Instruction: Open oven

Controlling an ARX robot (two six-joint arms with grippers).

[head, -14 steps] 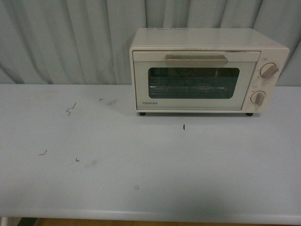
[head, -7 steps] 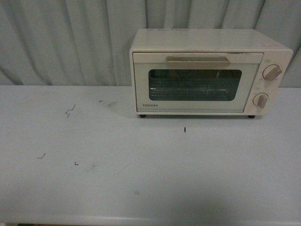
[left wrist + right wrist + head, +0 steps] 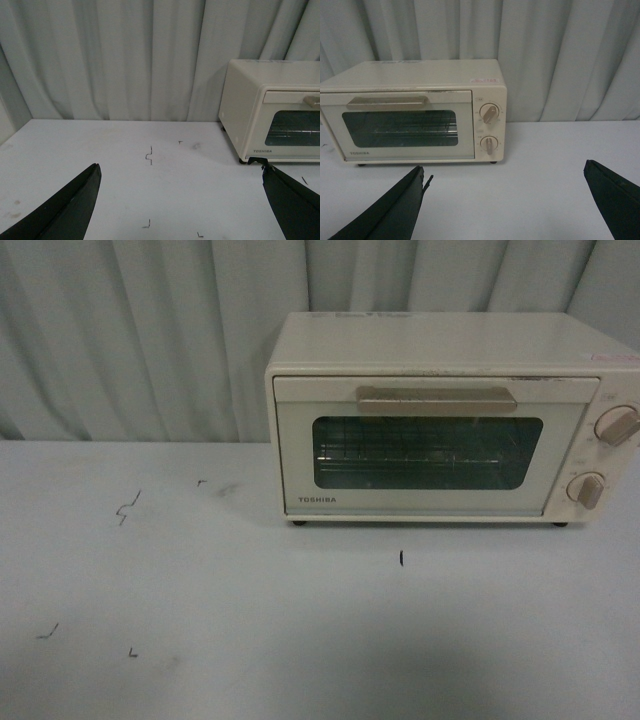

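Observation:
The cream-white TOSHIBA oven (image 3: 430, 425) stands at the back right of the white table, its glass door shut and the tan bar handle (image 3: 437, 398) across the top of the door. Two beige knobs (image 3: 617, 426) sit at its right. No arm shows in the front view. In the left wrist view the oven (image 3: 272, 120) lies well ahead of my left gripper (image 3: 182, 175), which is open and empty. My right gripper (image 3: 502, 172) is also open and empty, short of the oven (image 3: 415, 112), whose handle (image 3: 387, 102) and knobs (image 3: 490, 114) face it.
Pale pleated curtains (image 3: 150, 330) hang close behind the table and oven. The white tabletop (image 3: 250, 620) carries several small black pen marks, one (image 3: 401, 558) just in front of the oven door.
The front view has moved closer: the oven looks larger and sits lower and further right in the picture. The table's near edge has dropped out of view.

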